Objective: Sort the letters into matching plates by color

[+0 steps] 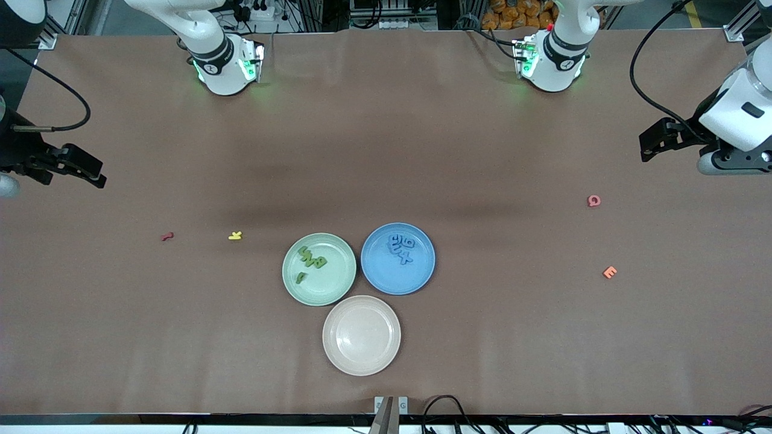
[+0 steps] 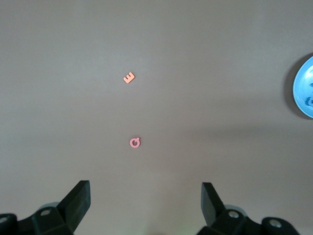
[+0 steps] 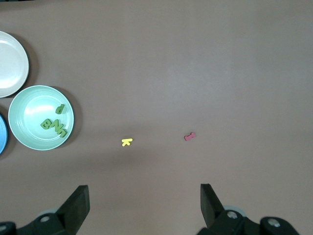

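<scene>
Three plates sit clustered mid-table, edges nearly touching: the green plate (image 1: 319, 269) holds green letters (image 1: 311, 260), the blue plate (image 1: 398, 258) holds blue letters (image 1: 401, 248), and the beige plate (image 1: 362, 335), nearest the front camera, is bare. Both arms wait, raised at the table's ends, left gripper (image 2: 145, 198) and right gripper (image 3: 144, 200) wide open and empty. Loose on the table: pink ring letter (image 1: 594, 201), orange E (image 1: 610, 272), yellow K (image 1: 235, 235), red piece (image 1: 167, 237).
</scene>
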